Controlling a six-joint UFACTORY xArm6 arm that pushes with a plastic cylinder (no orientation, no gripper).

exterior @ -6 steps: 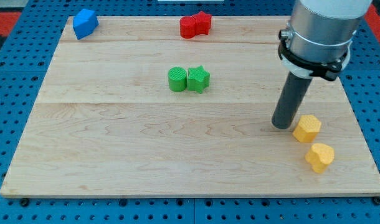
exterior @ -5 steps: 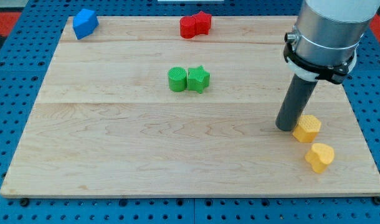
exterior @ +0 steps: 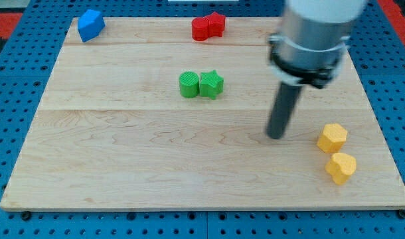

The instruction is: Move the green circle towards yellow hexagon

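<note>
- My tip is resting on the wooden desk, on the view's right half, with bare wood all around it.
- There is no gripper on this arm, only the dark rod, so nothing is clamping or opening.
- The green circle is sitting near the middle of the desk, well to the upper left of my tip, touching the green star on its right.
- The yellow hexagon is lying to the right of my tip, near but apart from it.
- A second yellow block, possibly heart-shaped, is sitting just below the hexagon.
- Two red blocks are sitting together at the view's top, shapes hard to make out.
- A blue block is occupying the top-left corner.
</note>
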